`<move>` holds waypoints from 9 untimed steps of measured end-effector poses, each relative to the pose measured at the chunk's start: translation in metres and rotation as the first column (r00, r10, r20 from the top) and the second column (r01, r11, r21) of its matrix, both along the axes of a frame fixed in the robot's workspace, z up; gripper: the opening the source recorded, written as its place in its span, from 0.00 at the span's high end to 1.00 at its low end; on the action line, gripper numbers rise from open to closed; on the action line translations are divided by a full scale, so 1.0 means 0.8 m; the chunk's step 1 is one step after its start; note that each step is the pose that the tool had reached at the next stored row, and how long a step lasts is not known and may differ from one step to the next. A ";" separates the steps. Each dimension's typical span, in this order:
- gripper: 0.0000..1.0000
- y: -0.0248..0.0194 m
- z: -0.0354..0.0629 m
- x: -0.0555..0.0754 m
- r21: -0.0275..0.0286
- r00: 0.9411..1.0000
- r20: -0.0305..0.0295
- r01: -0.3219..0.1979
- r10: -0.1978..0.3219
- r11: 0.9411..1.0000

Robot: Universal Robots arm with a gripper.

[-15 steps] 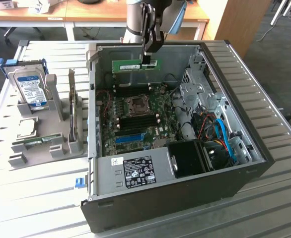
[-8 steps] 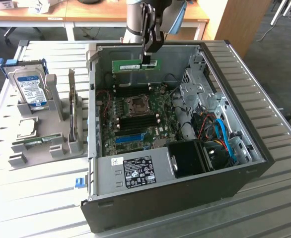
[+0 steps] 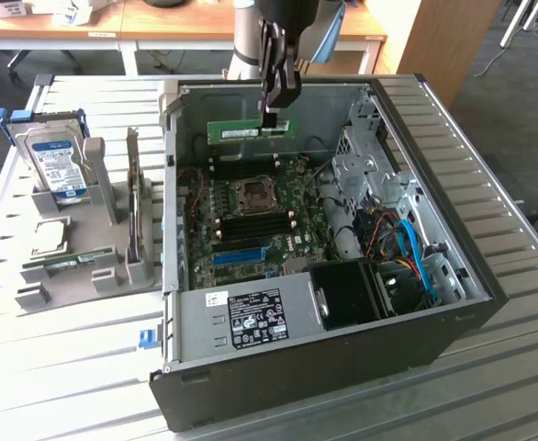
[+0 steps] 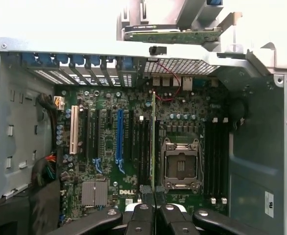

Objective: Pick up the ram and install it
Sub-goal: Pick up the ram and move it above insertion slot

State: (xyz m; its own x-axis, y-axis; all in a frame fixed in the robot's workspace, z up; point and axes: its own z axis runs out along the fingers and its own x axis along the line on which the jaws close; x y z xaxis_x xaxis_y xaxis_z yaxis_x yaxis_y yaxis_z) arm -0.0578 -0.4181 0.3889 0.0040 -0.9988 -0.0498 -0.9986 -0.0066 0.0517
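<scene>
Above motherboard [image 3: 251, 220], ram [image 3: 237, 131] in end effector [image 3: 271, 117]

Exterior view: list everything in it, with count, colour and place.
table: one, silver slats, under everything
case: one, black, open, on the table
motherboard: one, green, inside the case
fan shroud: one, black, inside the case
rack: one, grey, at the exterior view's left
hard drive: one, blue-labelled, upright in the rack
spare stick: one, green, lying in the rack
ram: one, green, held over the motherboard
gripper: one, black, shut on the ram
</scene>
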 end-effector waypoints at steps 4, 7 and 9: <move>0.88 0.0000 -0.009 0.000 0.000 1.000 0.000 0.000 0.000 1.000; 0.88 0.0000 -0.015 0.000 0.000 1.000 0.000 0.000 0.000 1.000; 0.88 0.0000 -0.019 0.000 0.000 1.000 0.000 0.000 0.000 1.000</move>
State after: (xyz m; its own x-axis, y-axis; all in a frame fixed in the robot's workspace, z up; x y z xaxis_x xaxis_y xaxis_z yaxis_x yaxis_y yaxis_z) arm -0.0578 -0.4181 0.3734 0.0039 -0.9988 -0.0498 -0.9986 -0.0065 0.0517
